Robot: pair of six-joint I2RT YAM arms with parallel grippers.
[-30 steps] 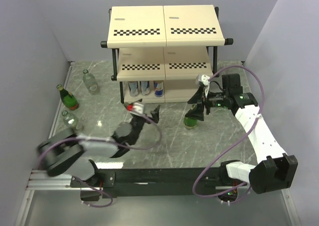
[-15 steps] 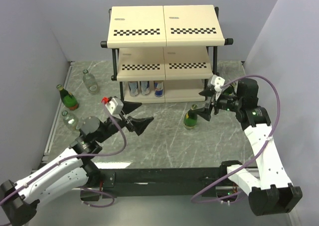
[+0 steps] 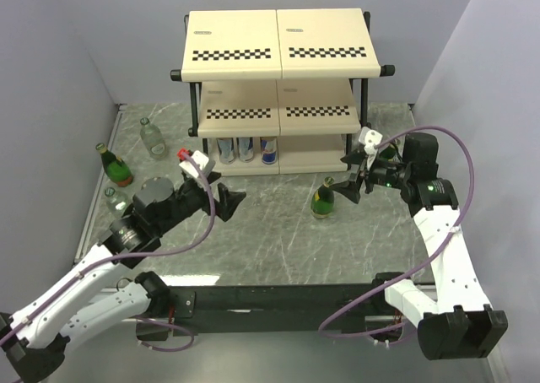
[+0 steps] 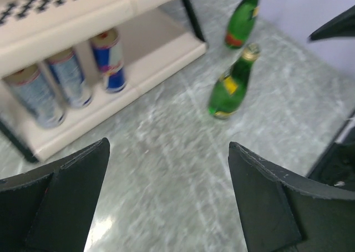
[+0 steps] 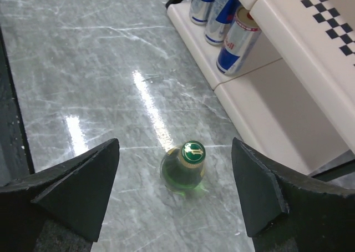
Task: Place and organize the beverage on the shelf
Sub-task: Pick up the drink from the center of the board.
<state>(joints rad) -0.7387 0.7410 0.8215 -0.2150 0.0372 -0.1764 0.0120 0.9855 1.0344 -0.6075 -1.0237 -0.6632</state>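
Observation:
The shelf point(image 3: 278, 50) stands at the back of the table, with three cans point(image 3: 246, 149) on its bottom tier. A green bottle point(image 3: 323, 201) stands upright on the marble in front of the shelf's right half. My right gripper point(image 3: 348, 176) is open and empty, just right of and above the bottle. In the right wrist view point(image 5: 175, 142) the bottle's cap point(image 5: 193, 152) shows between the fingers, well below them. My left gripper point(image 3: 226, 196) is open and empty left of the bottle. Its wrist view point(image 4: 168, 145) shows the bottle point(image 4: 230, 88) ahead and the cans point(image 4: 110, 60).
By the left wall stand a clear bottle point(image 3: 152, 138), a green bottle point(image 3: 115, 166) and another clear bottle point(image 3: 119, 202). The shelf's black leg point(image 4: 192, 18) stands near the bottom board's corner. The right wall lies close behind the right arm.
My right gripper has moved slightly up and to the right, leaving the bottle standing. My left arm has swung round, its gripper ending slightly left and toward the front.

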